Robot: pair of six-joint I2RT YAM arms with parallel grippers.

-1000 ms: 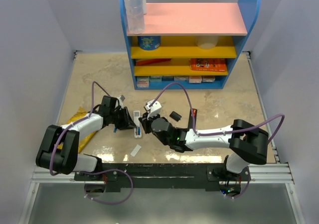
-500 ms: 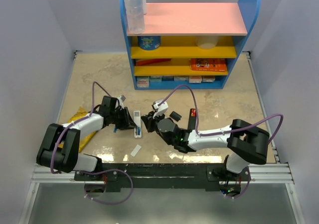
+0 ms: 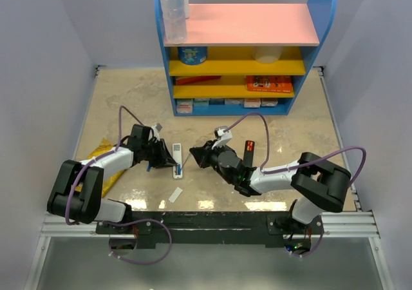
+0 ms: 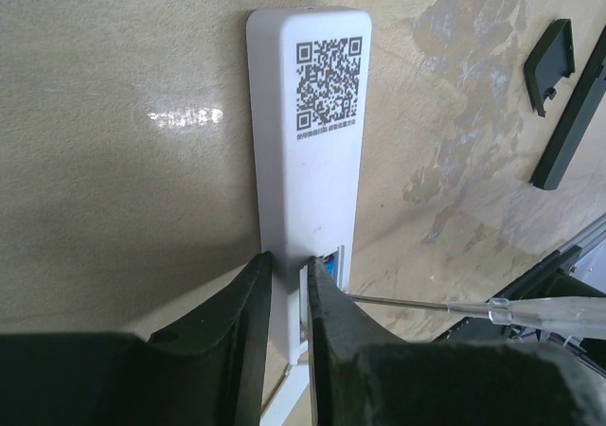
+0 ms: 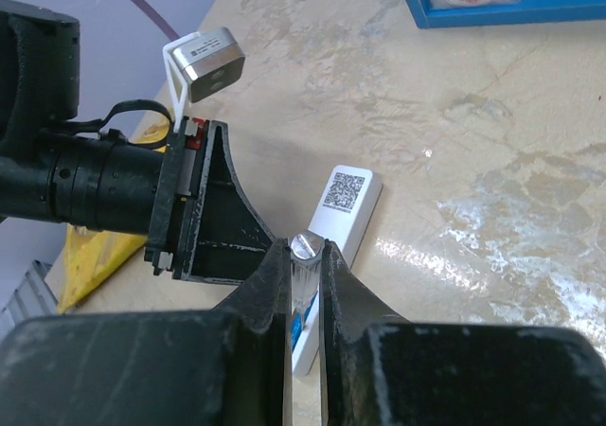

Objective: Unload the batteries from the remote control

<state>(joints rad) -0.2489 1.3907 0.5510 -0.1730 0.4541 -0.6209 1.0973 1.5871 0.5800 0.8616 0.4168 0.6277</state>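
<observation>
A white remote control (image 3: pixel 177 159) lies on the table with its QR-code back up (image 4: pixel 308 142). My left gripper (image 4: pixel 287 260) is shut on its near end, beside the open battery bay. A blue battery (image 4: pixel 329 267) shows in the bay, and also in the right wrist view (image 5: pixel 301 322). My right gripper (image 5: pixel 305 251) is shut on a thin grey stick with a clear handle (image 4: pixel 549 312). The stick's metal tip (image 4: pixel 398 300) reaches the bay from the right. No red cell is in view.
A white battery cover (image 3: pixel 176 194) lies near the front edge. A black remote (image 3: pixel 248 153) and a black cover (image 4: pixel 549 66) lie right of the white remote. A yellow bag (image 3: pixel 96 158) is at the left. A blue shelf unit (image 3: pixel 238 51) stands at the back.
My right wrist has swung to the right and back, keeping the stick pointed at the remote's bay. It now hides the black cover in the top view. The left gripper and remote stayed put.
</observation>
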